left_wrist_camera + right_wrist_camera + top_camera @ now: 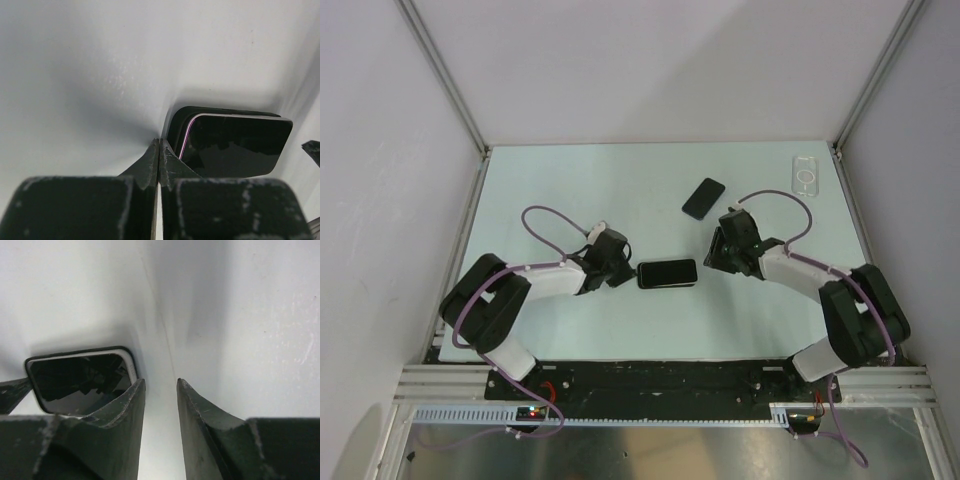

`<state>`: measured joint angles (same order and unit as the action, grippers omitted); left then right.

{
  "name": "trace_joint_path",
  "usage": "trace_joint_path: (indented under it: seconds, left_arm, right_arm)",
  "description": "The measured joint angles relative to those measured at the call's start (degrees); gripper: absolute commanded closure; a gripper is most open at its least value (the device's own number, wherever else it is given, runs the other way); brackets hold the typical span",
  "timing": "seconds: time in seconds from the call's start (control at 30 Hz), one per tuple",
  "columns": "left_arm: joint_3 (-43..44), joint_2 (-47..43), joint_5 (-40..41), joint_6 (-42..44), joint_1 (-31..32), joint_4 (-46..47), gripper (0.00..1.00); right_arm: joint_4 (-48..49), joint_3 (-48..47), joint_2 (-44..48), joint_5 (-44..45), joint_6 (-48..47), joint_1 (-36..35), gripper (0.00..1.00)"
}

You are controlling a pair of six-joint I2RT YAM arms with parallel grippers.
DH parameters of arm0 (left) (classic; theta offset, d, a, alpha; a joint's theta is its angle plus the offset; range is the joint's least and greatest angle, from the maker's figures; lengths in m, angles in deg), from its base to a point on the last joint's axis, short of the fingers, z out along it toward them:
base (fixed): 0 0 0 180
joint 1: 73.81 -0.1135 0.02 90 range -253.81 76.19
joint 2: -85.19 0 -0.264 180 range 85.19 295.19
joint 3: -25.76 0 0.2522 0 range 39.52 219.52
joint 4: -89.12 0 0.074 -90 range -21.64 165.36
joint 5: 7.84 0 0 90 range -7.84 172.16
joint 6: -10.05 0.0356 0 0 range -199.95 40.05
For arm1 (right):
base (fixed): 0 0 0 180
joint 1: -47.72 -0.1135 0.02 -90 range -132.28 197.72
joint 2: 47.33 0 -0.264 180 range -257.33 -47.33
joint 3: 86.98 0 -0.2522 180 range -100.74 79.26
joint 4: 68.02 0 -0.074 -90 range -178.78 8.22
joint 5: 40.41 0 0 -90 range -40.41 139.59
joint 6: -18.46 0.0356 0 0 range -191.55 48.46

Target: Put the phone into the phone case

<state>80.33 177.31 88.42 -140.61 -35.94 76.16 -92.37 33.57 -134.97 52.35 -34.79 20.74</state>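
I read left gripper [629, 272] clenched empty, likely bracing phone [667, 272] at 9 o'clock | right gripper [713, 259] parted, empty, 3 o'clock | phone case [806, 176] well apart, 2 o'clock

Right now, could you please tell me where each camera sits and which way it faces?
Top external: fixed above and behind the bases, looking down on the table; left arm and right arm show.
Left wrist: on the left arm, facing along the table to the nearer phone; its shut left gripper shows.
Right wrist: on the right arm, facing that phone's other end; its open right gripper shows.
Shared: both wrist views see that phone.
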Motion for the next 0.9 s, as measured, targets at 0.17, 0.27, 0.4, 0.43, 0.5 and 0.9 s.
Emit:
trace_joint_path:
  seconds: [0.17,0.27,0.4,0.43,0.5,0.9]
  left_arm:
    - [0.0,0.0,-0.5,0.0,0.0,-0.1,0.98]
    - [0.0,0.0,-0.5,0.0,0.0,-0.1,0.98]
    - [0.0,0.0,-0.6,0.0,0.1,-0.1,0.99]
    - [0.0,0.0,-0.6,0.0,0.1,-0.1,0.99]
    - [0.0,0.0,-0.7,0.0,0.1,-0.1,0.99]
    - [0.0,0.0,-0.9,-0.4,0.7,-0.1,1.0]
  right_arm:
    - [0.3,1.0,4.9,-1.3,-0.7,-1.1,0.61]
    - [1.5,1.4,5.1,-2.8,-1.1,-2.3,0.57]
    - [1.9,1.7,4.2,-3.7,-2.2,-3.5,0.54]
    - [2.0,1.8,3.8,-3.8,-2.4,-3.6,0.54]
    - [2.1,1.8,2.8,-4.2,-3.0,-3.7,0.53]
    - [3.7,1.6,-1.1,-4.2,-4.9,-5.0,0.67]
